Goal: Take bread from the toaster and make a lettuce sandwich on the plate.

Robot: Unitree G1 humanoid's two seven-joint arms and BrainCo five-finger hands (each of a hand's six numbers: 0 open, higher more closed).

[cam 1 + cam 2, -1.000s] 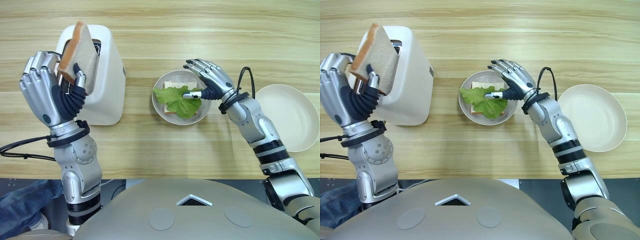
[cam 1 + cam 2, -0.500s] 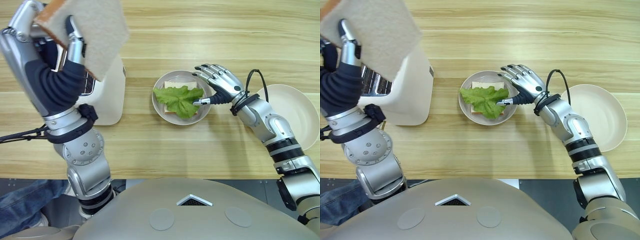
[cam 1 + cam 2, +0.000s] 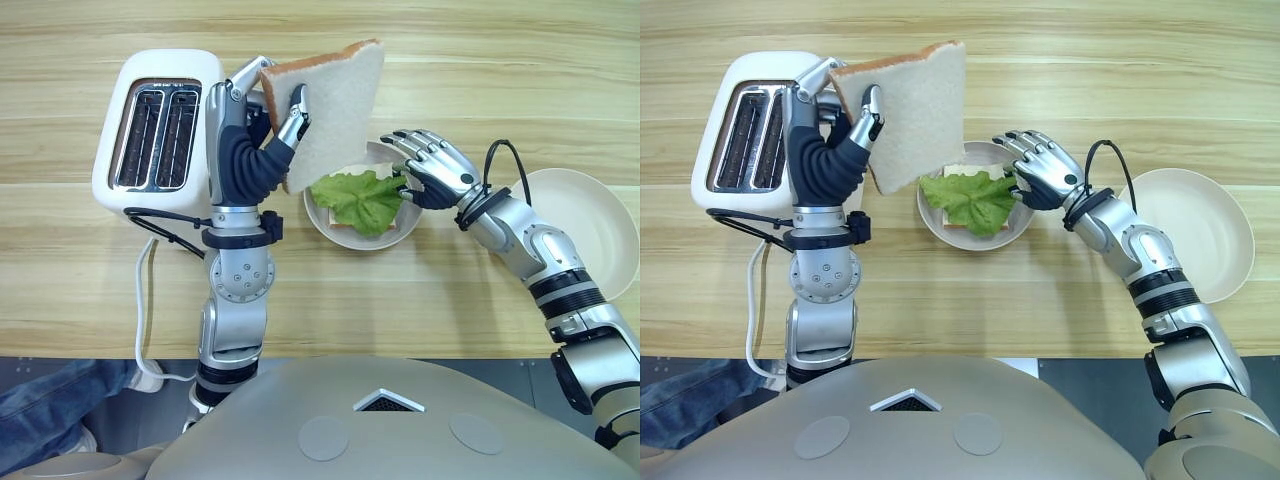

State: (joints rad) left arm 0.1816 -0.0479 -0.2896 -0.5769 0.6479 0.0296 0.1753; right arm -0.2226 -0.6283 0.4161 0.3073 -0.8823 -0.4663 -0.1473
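My left hand is shut on a slice of bread, held tilted in the air over the left rim of the plate. On the plate a lettuce leaf lies over another bread slice. My right hand sits at the plate's right rim with its fingers curled beside the lettuce's edge and nothing held. The white toaster stands at the left, both slots empty.
An empty cream bowl sits at the right, beyond my right forearm. The toaster's white cable runs down to the table's front edge. Bare wooden table lies behind the plate and in front of it.
My left hand has carried the bread slice from above the toaster rightwards to the plate's left side. My right hand has let go of the lettuce and curled its fingers at the plate's right rim.
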